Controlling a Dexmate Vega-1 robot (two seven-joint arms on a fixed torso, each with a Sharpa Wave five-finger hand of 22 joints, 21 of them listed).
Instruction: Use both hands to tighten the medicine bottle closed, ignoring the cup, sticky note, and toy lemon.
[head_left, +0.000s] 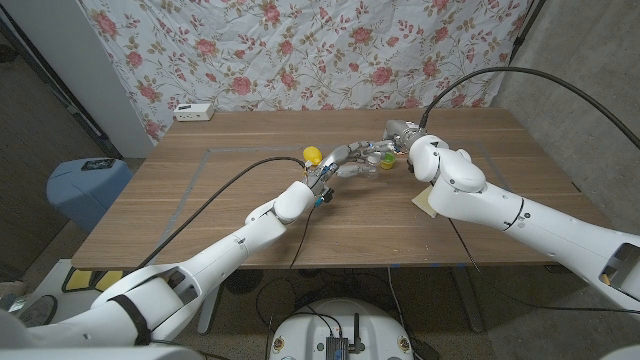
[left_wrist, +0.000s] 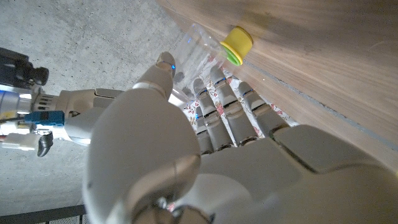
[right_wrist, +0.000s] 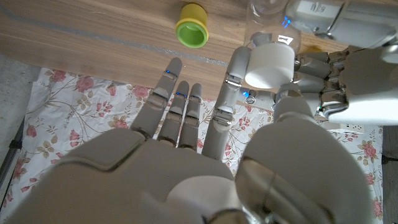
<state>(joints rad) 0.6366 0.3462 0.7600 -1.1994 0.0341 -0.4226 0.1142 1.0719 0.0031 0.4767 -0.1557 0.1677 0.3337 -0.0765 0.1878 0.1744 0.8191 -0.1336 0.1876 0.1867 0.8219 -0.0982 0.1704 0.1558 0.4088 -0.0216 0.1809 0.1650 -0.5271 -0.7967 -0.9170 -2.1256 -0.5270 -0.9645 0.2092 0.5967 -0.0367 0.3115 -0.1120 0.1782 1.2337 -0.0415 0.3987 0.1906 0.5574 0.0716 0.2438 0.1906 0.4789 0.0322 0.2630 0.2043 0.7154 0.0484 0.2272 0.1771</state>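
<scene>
1. Head view: both hands meet over the far middle of the wooden table (head_left: 200, 215), and their fingers hide most of the medicine bottle (head_left: 380, 160) between them. The left hand (head_left: 345, 160) wraps the bottle; the right hand (head_left: 400, 140) is partly masked by its own wrist. A toy lemon (head_left: 312, 154) sits just beside the left hand. A pale sticky note (head_left: 427, 204) peeks from under the right forearm. A floral cloth (head_left: 300, 50) hangs behind the far edge, where a white power strip (head_left: 194, 111) lies near the corner; a blue bin (head_left: 85, 185) stands on the floor.

2. Left wrist view: the clear plastic bottle (left_wrist: 193, 53) is hard to make out behind the left hand (left_wrist: 205, 124), whose fingers curl round it. A small yellow cup (left_wrist: 236, 45) with a green inside stands upright on the wood grain.

3. Right wrist view: the right hand (right_wrist: 205, 130) pinches the smooth white round cap (right_wrist: 268, 65) between thumb and finger, the other fingers spread. The cap sits at the bottle's (right_wrist: 264, 15) mouth; whether it is seated cannot be told. The cup (right_wrist: 191, 26) stands beyond.
</scene>
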